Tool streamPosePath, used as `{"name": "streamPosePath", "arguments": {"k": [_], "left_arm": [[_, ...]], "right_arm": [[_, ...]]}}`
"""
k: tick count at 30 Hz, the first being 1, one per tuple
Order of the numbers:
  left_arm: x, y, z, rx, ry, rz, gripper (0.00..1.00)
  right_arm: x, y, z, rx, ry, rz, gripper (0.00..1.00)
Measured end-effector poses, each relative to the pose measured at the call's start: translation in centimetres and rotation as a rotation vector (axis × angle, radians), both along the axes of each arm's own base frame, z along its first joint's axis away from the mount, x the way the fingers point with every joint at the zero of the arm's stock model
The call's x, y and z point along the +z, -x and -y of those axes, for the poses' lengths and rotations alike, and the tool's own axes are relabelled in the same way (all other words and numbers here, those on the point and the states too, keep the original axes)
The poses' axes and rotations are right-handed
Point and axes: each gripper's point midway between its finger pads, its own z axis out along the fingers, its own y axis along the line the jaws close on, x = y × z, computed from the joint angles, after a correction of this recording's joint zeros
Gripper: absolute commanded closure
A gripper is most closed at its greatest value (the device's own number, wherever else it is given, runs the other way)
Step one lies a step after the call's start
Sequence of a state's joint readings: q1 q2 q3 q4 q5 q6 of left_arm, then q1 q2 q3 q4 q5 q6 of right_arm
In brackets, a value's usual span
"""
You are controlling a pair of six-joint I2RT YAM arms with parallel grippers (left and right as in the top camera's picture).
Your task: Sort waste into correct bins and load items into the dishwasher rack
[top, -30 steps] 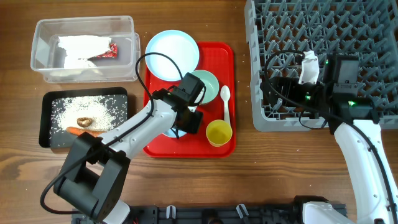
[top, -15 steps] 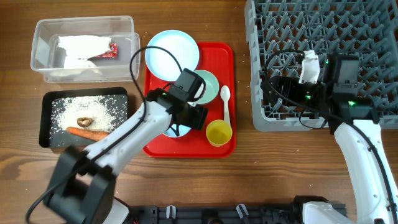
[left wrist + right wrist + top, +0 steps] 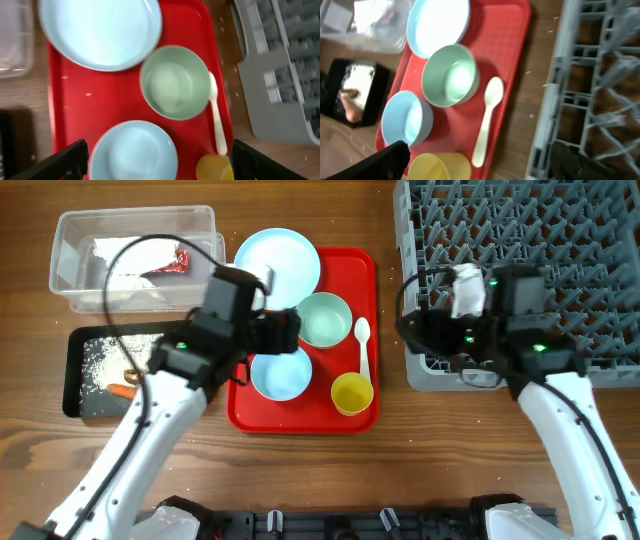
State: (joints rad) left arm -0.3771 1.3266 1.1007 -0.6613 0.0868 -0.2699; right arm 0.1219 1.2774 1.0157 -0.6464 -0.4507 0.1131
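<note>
Overhead, the blue bowl (image 3: 281,373) sits on the red tray (image 3: 300,416), apart from the rack (image 3: 520,220). Left wrist: the left fingers (image 3: 65,161) spread wide, empty, above that bowl; best to lower squarely and pinch one rim. Right wrist: the right fingers (image 3: 380,162) are also wide and empty, near the rack's edge.

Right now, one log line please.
left tool: open, above light blue bowl | right tool: open, empty | mint green bowl, small yellow cup, white plastic spoon: on red tray

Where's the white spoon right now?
In the overhead view, the white plastic spoon lies on the red tray near its right edge, just right of the mint green bowl, handle pointing toward the yellow cup.
</note>
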Motion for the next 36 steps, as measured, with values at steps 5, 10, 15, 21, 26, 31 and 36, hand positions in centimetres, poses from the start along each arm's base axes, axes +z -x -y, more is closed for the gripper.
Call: {"name": "streamPosePath", "arguments": {"k": [5,10,15,21,26,31,36], "left_arm": [[0.3,-1.1,-3.1,0.106,0.015,0.002,0.08],[0.3,-1.1,-3.9,0.149,0.07,-0.03,0.19],[-0.9,1.9,-0.5,-0.032,0.114,-0.144,0.2],[-5.5,6.1,5.3,-0.359,0.039,-0.296,0.2],[-8.5,8.4,8.7,-0.54,-0.008,-0.357,0.21],[-11.4,9.1,9.3,-0.574,-0.042,-0.432,0.32],[-12.8,8.9,9.5,-0.586,-0.053,-0.451,0.79]], "right_arm": [[-0.7,1.8,-3.3,0.081,0.039,-0.029,0.2],[-2.0,3.6,-5.3,0.137,0.084,-0.083,0.17],[-2.2,2.1,-4.5,0.054,0.065,-0.086,0.11],[-2.0,-0.1,-0.4,-0.119,0.033,-0.098,0.1],[-2.2,-0.3,1.1,-0.164,0.036,-0.116,0.09],[-2.3,-0.2,1.1,-0.163,0.038,-0.121,0.08],[-2.3,-0.1,1.1,-0.164,0.038,-0.123,0.08]]}}
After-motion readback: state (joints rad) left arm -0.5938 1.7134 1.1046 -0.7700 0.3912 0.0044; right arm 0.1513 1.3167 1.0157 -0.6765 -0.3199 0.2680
